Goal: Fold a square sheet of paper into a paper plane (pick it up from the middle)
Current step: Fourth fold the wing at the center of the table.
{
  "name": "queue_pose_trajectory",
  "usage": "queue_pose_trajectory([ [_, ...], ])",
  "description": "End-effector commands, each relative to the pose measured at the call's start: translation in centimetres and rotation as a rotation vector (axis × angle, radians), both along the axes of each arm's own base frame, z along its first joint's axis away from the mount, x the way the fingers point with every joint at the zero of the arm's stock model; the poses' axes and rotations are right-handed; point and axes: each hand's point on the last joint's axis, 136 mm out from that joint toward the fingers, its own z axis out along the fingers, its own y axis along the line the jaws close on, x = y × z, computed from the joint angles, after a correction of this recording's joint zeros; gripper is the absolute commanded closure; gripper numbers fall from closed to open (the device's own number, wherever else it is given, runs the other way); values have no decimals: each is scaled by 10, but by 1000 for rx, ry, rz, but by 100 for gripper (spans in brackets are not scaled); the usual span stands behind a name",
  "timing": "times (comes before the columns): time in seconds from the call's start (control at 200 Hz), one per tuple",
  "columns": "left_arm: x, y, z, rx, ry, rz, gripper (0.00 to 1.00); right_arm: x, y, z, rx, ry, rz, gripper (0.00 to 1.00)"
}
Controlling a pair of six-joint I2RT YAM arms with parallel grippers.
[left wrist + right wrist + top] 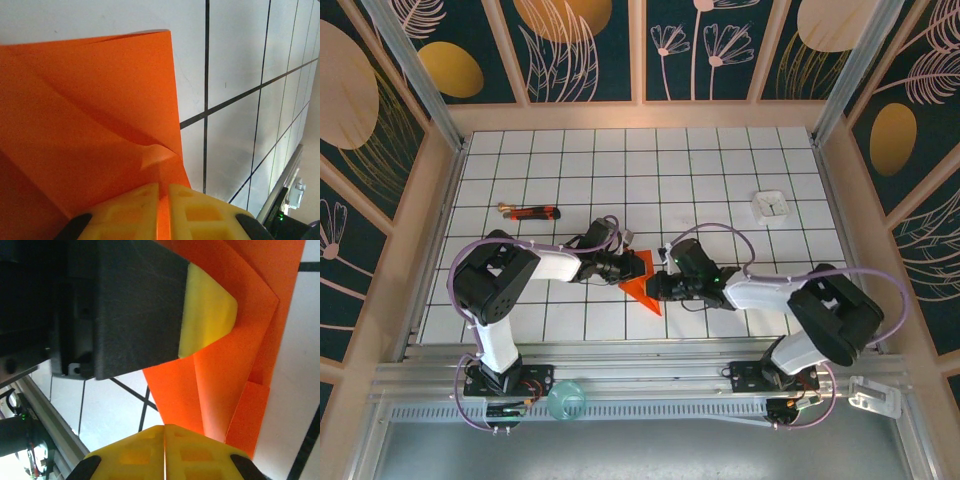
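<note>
At the far left of the counter (620,170) lay a red-and-black stick (530,211), well apart from the work and seemingly just parked there. The left tool (623,266) reached in from the left to the paper (642,290), which sat partly folded near the middle of the counter's near half, between the two arms. In the left wrist view that tool (163,187) was closed narrow, with an orange edge showing in the slit between its yellow pads (135,200), so it was pinching the paper (90,110). Above the pads, one layer lay doubled over another with a small buckle at the crease. The grip looked meant to anchor that side while a fold was pressed from the other. In the right wrist view the left tool's yellow pad (207,310) lay across the layered paper (225,375). The right tool (164,429) was fully closed below it at the paper's edge, but I could not tell whether it nipped a layer or only pushed against the flap. From above, the right tool (660,285) met the paper from the right, likely to flatten or steady a crease. A small white square (771,205) sat far right, apart from everything. A teal round thing (566,400) rested on the near rail (650,385); I could not tell whether it was a cup or held anything.
</note>
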Motion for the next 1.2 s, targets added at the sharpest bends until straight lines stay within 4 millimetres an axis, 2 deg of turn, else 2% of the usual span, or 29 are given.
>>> queue_pose_trajectory([
  [0.0, -27, 33, -49, 172, 124, 19, 85, 8, 13, 4, 25, -30, 47, 93],
  [0.1, -27, 33, -50, 172, 126, 21, 85, 7, 14, -3, 11, -14, 53, 93],
  [0.31, -27, 33, -49, 172, 124, 18, 85, 0, -1, -23, -47, 31, 46, 94],
  [0.876, -27, 34, -50, 177, 123, 13, 85, -19, -21, -43, -89, 91, 43, 96],
  [1.191, -27, 33, -51, 181, 123, 10, 85, -36, -34, -56, -125, 130, 41, 97],
])
